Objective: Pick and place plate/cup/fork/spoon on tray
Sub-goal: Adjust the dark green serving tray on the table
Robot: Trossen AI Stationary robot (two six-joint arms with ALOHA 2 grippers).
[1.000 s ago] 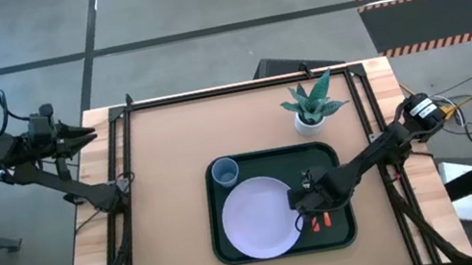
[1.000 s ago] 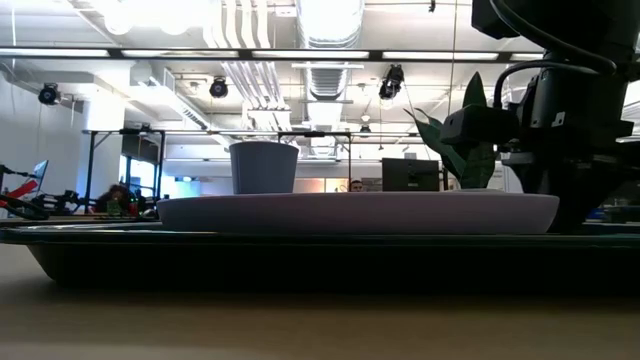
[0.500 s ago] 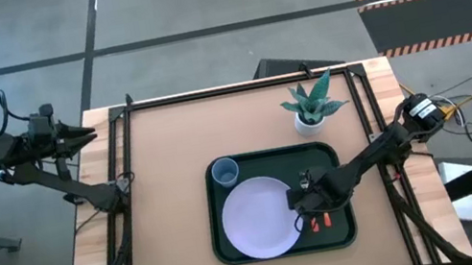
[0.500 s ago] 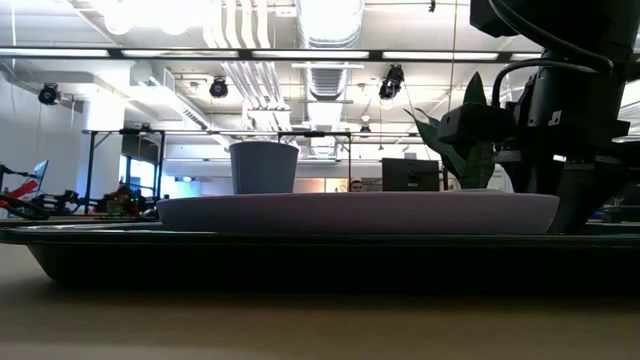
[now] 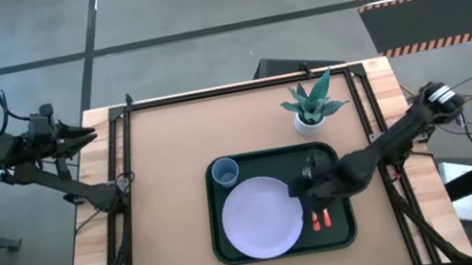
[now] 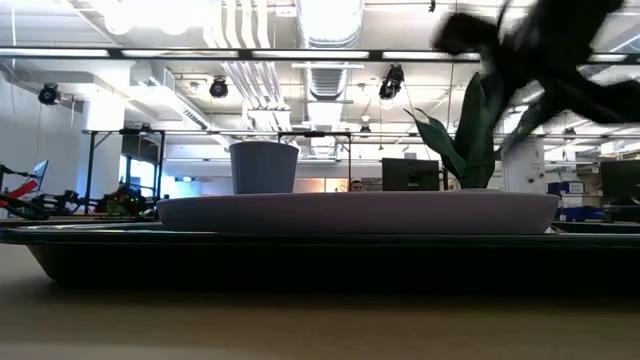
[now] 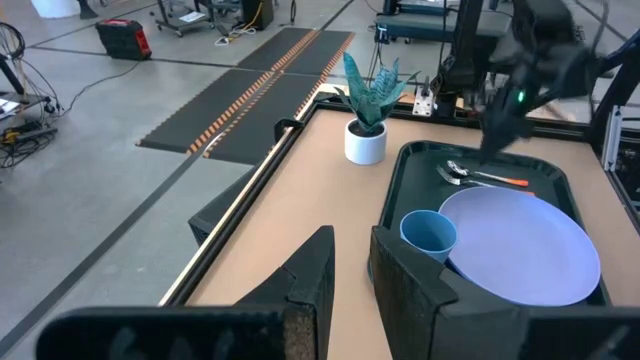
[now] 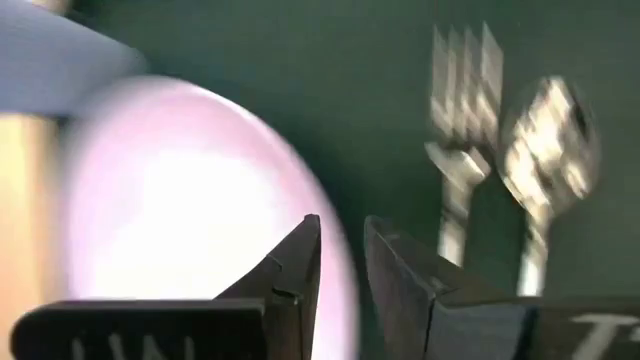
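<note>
The dark green tray (image 5: 222, 252) lies at the table's near middle. On it rest the lavender plate (image 5: 259, 218), the blue cup (image 5: 224, 171) at the far left corner, and the fork (image 8: 461, 110) and spoon (image 8: 548, 150) side by side right of the plate, their orange-red handles (image 5: 321, 221) toward the near edge. My right gripper (image 5: 304, 183) hovers slightly open above the tray, just far of the cutlery, touching nothing; it also shows in its wrist view (image 8: 340, 225). My left gripper (image 5: 85, 133) is slightly open and waits off the table's far left.
A white pot with a green plant (image 5: 310, 119) stands just beyond the tray's far right corner. Bare tabletop (image 5: 164, 165) lies left of and beyond the tray. A dark frame rail (image 5: 238, 86) runs along the table's far edge.
My right gripper has risen from the cutlery on the tray and drawn back toward the table's far right, quickly in the last half second. The fork and spoon stay lying beside the plate.
</note>
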